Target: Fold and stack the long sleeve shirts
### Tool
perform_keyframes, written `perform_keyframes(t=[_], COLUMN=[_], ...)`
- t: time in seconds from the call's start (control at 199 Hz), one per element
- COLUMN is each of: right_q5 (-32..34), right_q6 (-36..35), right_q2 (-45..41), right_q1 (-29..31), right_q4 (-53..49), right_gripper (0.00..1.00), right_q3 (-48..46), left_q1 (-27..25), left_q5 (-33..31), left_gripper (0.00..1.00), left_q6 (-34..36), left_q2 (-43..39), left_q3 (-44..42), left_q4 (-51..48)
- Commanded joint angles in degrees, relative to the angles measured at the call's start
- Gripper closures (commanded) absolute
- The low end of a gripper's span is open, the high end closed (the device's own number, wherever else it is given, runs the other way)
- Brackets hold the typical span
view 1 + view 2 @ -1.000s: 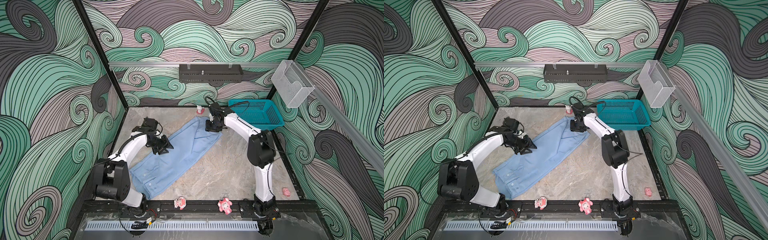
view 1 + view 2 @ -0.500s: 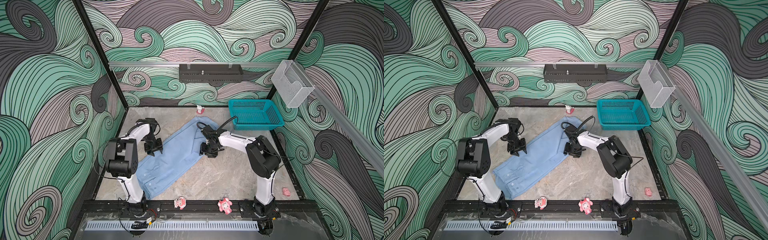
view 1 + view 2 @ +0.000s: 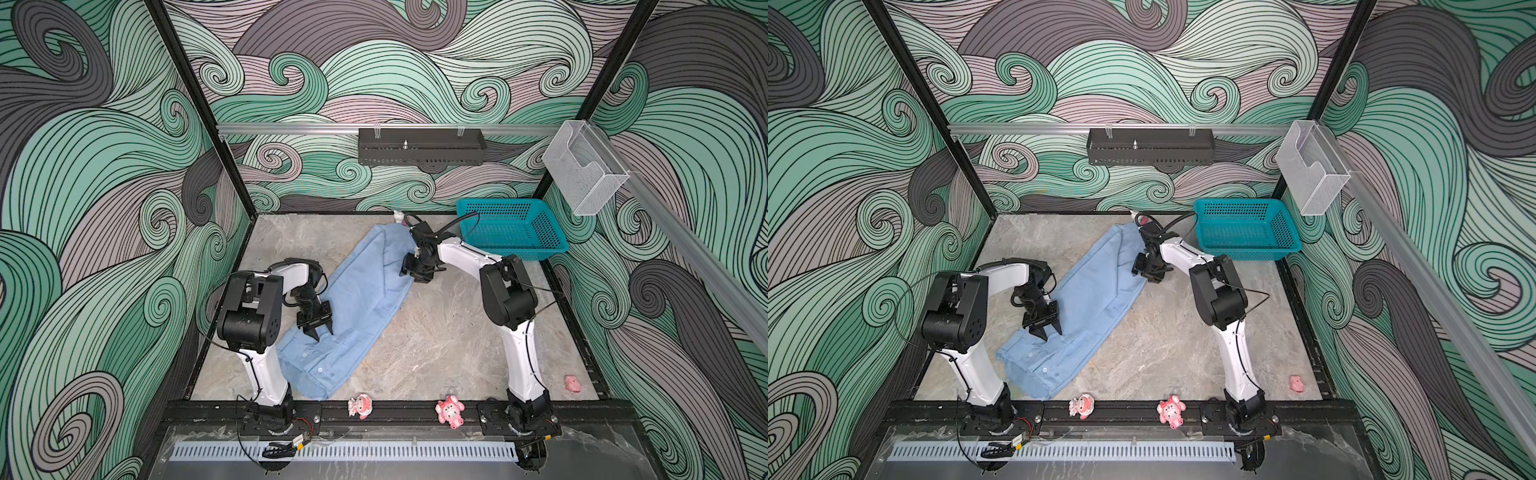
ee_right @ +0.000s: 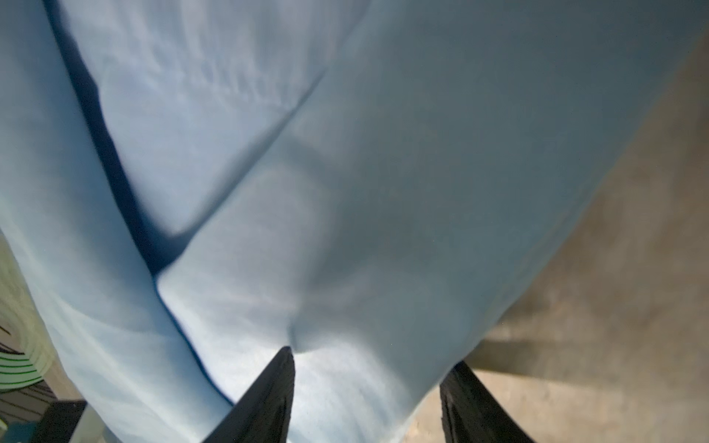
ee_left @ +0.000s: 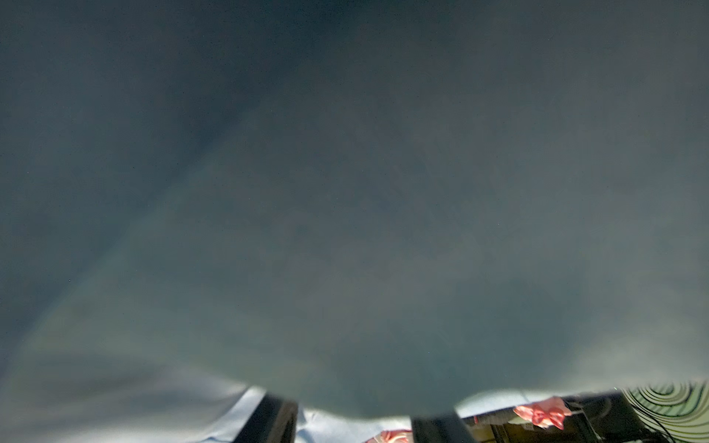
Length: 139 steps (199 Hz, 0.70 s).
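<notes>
One light blue long sleeve shirt [image 3: 357, 299] lies flat in a long diagonal strip on the grey table, its buttoned end near the front left. In both top views my left gripper [image 3: 319, 330] points down at the shirt's left edge, fingers apart. In the left wrist view dark, blurred cloth [image 5: 345, 230] fills nearly everything, and the left gripper [image 5: 353, 422] shows spread jaws. My right gripper [image 3: 415, 276] is low over the shirt's right edge toward the far end. In the right wrist view the right gripper [image 4: 372, 358] stands open, one fingertip [image 4: 284, 360] pressing the shirt [image 4: 383, 153], the other over bare table.
A teal basket [image 3: 515, 251] stands at the back right, just behind the right arm. Pink toys [image 3: 360, 406] [image 3: 449, 410] sit on the front rail, another [image 3: 572, 383] at the front right. A clear holder [image 3: 584, 174] hangs on the right wall.
My left gripper has moved along the shirt's left edge toward the front. My right gripper is still near the far end, at the shirt's right edge.
</notes>
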Motion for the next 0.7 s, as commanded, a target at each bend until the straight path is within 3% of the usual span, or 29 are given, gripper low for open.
perform_keyframes(t=[0.0,0.382,0.553,0.694], right_q5=[2.8,0.9,0.2,1.9], right_q6=[-5.1,-9.4,-10.5,-11.2], right_q2=[6.3,21.6,22.2,16.7], right_q1=[-1.7,-3.4,-3.8,-4.0], right_q4=[-8.3,-19.8,-20.6,-21.5], right_gripper=[0.40,0.42,0.43,0.41], right_q3=[7.7,36.6,40.5,37.6], left_q1=[-3.5,-15.8,-19.9,-22.4], left_q5=[7.5,16.4,16.8,16.1], left_gripper=[0.57,0.58,0.57,0.55], left_q6=[-5.6,-26.7,-32.4,-35.0], left_q2=[1.8,0.2,-0.1,-3.7], left_q3=[-1.4,-5.3,-4.8,-4.1], left_q4=[6.8,23.5,27.8,28.4])
